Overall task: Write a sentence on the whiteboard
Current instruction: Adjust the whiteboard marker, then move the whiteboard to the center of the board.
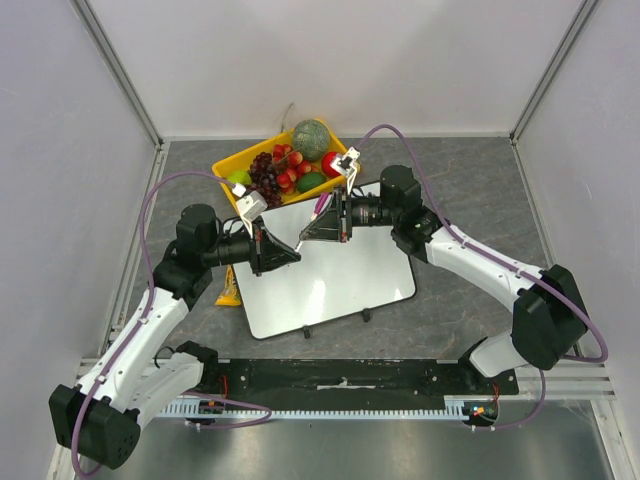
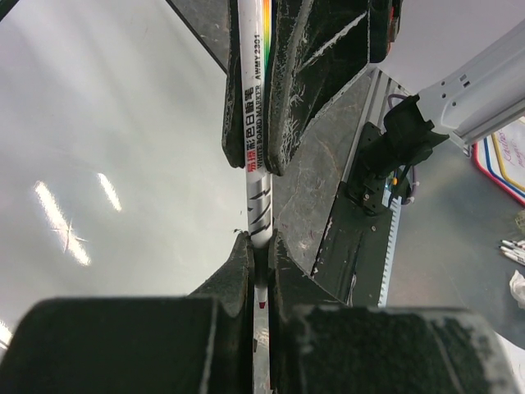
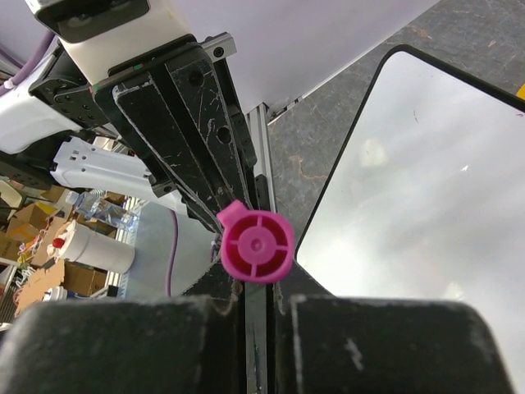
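The whiteboard (image 1: 340, 275) lies flat on the table between the arms, its surface blank. It fills the left of the left wrist view (image 2: 107, 148) and the right of the right wrist view (image 3: 426, 189). A white marker (image 2: 256, 148) with printed lettering hangs above the board. My left gripper (image 1: 293, 253) is shut on one end of its barrel (image 2: 258, 244). My right gripper (image 1: 314, 232) faces it from the other side, shut on the marker's barrel behind the pink cap (image 3: 256, 244), which I see end-on in front of my fingertips (image 3: 257, 275). The writing tip is hidden.
A yellow tray (image 1: 226, 163) of fruit stands just beyond the board's far left corner. A yellow object (image 1: 229, 292) lies under my left arm beside the board. Two black clips (image 1: 306, 331) sit on the board's near edge.
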Available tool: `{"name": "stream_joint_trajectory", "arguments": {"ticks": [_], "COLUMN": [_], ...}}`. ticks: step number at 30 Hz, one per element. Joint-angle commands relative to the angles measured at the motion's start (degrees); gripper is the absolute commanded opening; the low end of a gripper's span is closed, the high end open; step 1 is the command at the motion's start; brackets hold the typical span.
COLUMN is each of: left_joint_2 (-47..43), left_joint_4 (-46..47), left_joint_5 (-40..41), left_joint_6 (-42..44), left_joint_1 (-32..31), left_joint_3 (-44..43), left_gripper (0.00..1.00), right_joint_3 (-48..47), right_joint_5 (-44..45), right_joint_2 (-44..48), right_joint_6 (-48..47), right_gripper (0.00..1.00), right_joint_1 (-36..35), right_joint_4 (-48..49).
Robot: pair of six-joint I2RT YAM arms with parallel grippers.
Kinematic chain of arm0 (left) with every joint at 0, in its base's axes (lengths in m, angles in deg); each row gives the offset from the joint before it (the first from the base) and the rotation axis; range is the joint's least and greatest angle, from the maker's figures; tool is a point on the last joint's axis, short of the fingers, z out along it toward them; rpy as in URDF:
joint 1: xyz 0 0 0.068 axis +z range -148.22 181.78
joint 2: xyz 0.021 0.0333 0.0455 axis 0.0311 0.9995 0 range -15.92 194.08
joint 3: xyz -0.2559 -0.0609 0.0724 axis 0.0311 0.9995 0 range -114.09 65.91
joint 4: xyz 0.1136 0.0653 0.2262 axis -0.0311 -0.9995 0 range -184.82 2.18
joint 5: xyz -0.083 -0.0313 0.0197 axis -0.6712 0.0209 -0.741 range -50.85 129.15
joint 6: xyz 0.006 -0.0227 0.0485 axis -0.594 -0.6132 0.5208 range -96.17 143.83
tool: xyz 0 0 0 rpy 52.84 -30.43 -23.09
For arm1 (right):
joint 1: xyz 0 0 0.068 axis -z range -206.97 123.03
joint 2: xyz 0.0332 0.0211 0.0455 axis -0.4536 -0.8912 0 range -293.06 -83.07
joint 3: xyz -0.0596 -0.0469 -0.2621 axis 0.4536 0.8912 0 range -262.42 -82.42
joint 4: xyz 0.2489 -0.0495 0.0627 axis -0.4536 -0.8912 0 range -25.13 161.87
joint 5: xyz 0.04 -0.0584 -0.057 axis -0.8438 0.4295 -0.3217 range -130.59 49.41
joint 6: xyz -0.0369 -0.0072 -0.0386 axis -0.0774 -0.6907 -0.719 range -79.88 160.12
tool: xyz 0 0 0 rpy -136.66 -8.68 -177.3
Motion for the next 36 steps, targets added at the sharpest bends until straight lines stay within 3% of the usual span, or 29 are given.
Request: {"name": "stream_joint_trajectory", "arguments": {"ticks": [1,2,3,6,7,14,16,23,36], "left_joint_2": [-0.45,-0.36,-0.44,-0.09,-0.01,0.26,-0.44,-4.4,-4.84], "left_joint_4": [2.18,2.0,1.83,1.39,1.12,0.77,0.07,-4.24,-12.41], "left_joint_5": [-2.22,-2.04,-1.61,-0.73,-0.37,2.26,4.8,20.53,53.48], "left_joint_6": [1.76,1.76,1.67,1.41,1.32,-2.54,-4.38,-9.04,-30.92], "left_joint_1": [0.17,0.17,0.17,0.17,0.17,-0.01,-0.62,-10.09,-33.47], "left_joint_3": [-1.12,-1.12,-1.21,-1.38,-1.38,-0.51,-0.33,0.55,4.59], "left_gripper": [0.02,0.02,0.09,0.51,0.57,0.71,0.84,0.87,0.88], "right_joint_3": [0.45,0.63,0.71,1.24,1.68,3.96,5.28,7.39,10.38], "right_joint_5": [-0.28,-0.28,-0.02,1.74,2.88,13.41,16.23,25.2,31.36], "right_joint_2": [-0.37,-0.37,-0.28,0.5,0.94,6.73,9.28,16.49,25.03], "right_joint_6": [0.58,0.49,0.32,-0.65,-1.0,-5.13,-4.87,-6.71,-11.02], "right_gripper": [0.0,0.0,0.0,0.0,0.0,0.0,0.0,0.0,0.0], "right_joint_1": [0.23,0.23,0.23,0.23,0.23,0.23,0.23,0.23,0.32], "right_joint_4": [0.74,0.74,0.56,-0.23,-0.32,-8.31,-8.84,-15.69,-22.11]}}
